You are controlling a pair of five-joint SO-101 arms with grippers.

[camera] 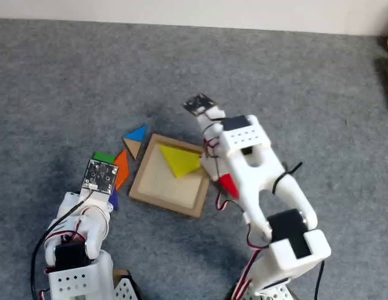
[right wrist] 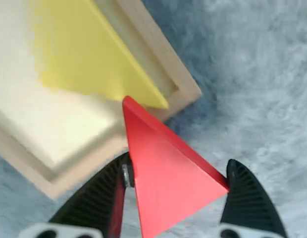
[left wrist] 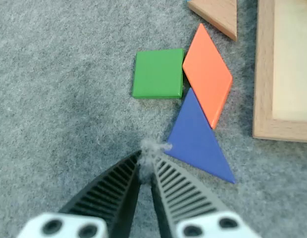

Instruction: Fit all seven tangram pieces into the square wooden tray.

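The square wooden tray [camera: 163, 201] lies mid-table with a yellow triangle [camera: 178, 160] in its far corner. My right gripper [right wrist: 178, 171] is shut on a red triangle [right wrist: 163, 163], held tilted over the tray's right rim [right wrist: 163, 54] next to the yellow triangle [right wrist: 94, 54]. The red triangle [camera: 229, 185] peeks out under that arm. Left of the tray lie a green square [left wrist: 158, 73], an orange parallelogram [left wrist: 208, 79] and a dark blue triangle [left wrist: 198, 141]. My left gripper [left wrist: 146, 159] is shut and empty, its tips just beside the dark blue triangle's corner.
A wood-coloured triangle [camera: 132, 147] and a light blue triangle [camera: 137, 133] lie off the tray's far left corner. The tray's side wall [left wrist: 265, 74] runs close to the orange piece. Grey carpet covers the table all around.
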